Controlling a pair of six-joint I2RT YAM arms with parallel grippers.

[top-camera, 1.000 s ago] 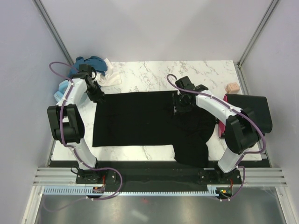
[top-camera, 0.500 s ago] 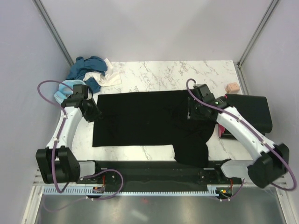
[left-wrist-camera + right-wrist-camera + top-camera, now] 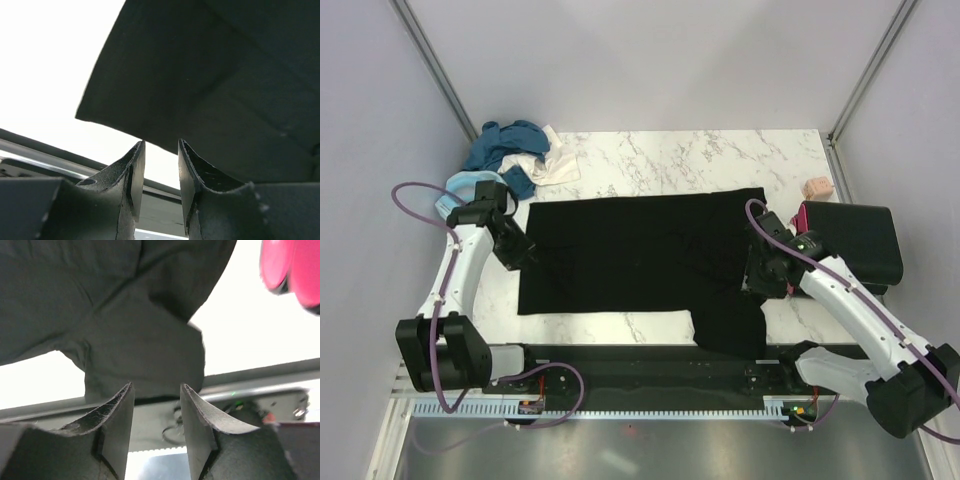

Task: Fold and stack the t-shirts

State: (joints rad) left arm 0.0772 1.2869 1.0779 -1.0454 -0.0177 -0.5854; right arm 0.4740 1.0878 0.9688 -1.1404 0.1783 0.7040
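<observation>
Left gripper point(image 3: 160, 146) and right gripper point(image 3: 157, 388) hover parted, empty, at opposite ends of the spread black cloth t-shirt point(image 3: 620, 255); limp, light, likely best pinched at corners.

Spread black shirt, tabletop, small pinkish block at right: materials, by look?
Black t-shirt: soft matte cloth, likely cotton knit; lies limp with creases. Tabletop: smooth white with grey veins; marble or marble-print laminate, can't tell which. Block: dull pinkish-beige, too small to judge; perhaps foam.
</observation>
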